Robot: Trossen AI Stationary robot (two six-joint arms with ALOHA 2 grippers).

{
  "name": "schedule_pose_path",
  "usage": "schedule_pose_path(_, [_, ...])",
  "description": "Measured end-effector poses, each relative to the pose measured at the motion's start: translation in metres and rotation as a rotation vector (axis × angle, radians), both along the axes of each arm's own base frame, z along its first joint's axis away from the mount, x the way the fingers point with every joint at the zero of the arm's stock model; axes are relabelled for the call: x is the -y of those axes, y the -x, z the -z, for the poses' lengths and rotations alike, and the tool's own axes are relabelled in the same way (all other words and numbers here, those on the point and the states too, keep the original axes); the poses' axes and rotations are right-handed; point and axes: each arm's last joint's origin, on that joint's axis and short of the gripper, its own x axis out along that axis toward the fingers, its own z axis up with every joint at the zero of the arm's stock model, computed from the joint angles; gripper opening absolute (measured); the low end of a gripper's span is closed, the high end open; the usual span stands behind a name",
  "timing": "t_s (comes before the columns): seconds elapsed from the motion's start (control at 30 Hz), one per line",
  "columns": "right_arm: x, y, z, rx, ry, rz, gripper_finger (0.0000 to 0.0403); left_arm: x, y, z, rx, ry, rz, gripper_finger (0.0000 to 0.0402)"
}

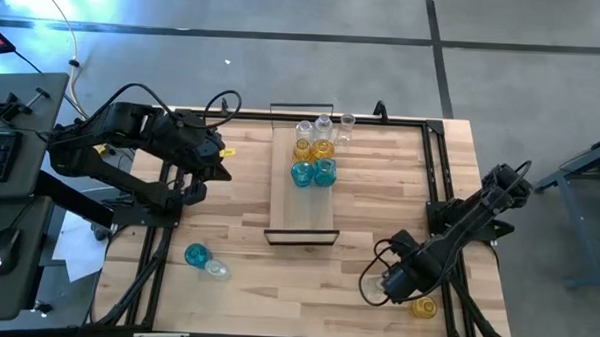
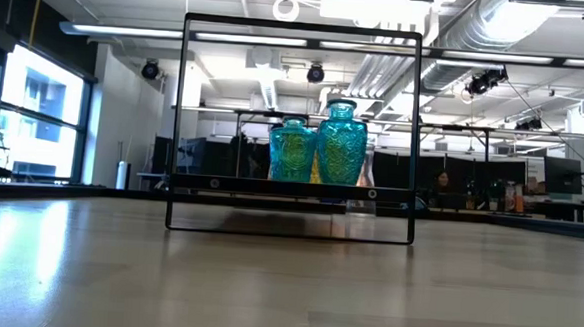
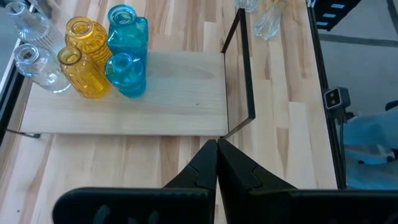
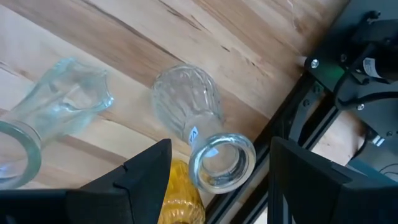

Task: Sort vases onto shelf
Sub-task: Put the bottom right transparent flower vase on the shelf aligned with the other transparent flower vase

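Note:
The shelf (image 1: 301,204) is a light-wood board with black end frames, lying mid-table. At its far end stand teal (image 1: 313,173), amber (image 1: 313,148) and clear vases (image 1: 313,127); the low view shows the teal vases (image 2: 318,145) upright. My left gripper (image 3: 216,160) is shut and hovers left of the shelf (image 3: 155,93), touching nothing. My right gripper (image 4: 221,149) is open near the table's near right corner. Its fingers stand on either side of the neck of a clear vase (image 4: 189,102) that stands upright. Beside that one stand a second clear vase (image 4: 59,118) and an amber vase (image 4: 180,199).
A teal vase (image 1: 196,255) and a clear vase (image 1: 216,270) are on the table near its near left side. An amber vase (image 1: 423,308) stands by the near right edge. A black rail (image 4: 323,81) runs close to my right gripper. Bare shelf board lies in front of the standing vases.

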Motion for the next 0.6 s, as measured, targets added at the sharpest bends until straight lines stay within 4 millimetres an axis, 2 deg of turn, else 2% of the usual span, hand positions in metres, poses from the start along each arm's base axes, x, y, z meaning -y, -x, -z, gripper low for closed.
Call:
schedule_pose_path(0.13, [-0.0003,-0.0001,0.0000,-0.002,-0.009,-0.012,0.0243,0.0000,0.0000,0.0000,0.000,0.000,0.000,0.0001])
schedule_pose_path(0.47, [-0.0009,-0.0007,0.0000,0.006,-0.019,-0.025,0.0134,0.0000,0.0000,0.0000,0.000,0.000,0.000,0.0001])
schedule_pose_path(0.6, [-0.0007,-0.0005,-0.0002,0.002,-0.019,-0.036,0.0112,0.0000,0.0000,0.0000,0.000,0.000,0.000,0.0001])
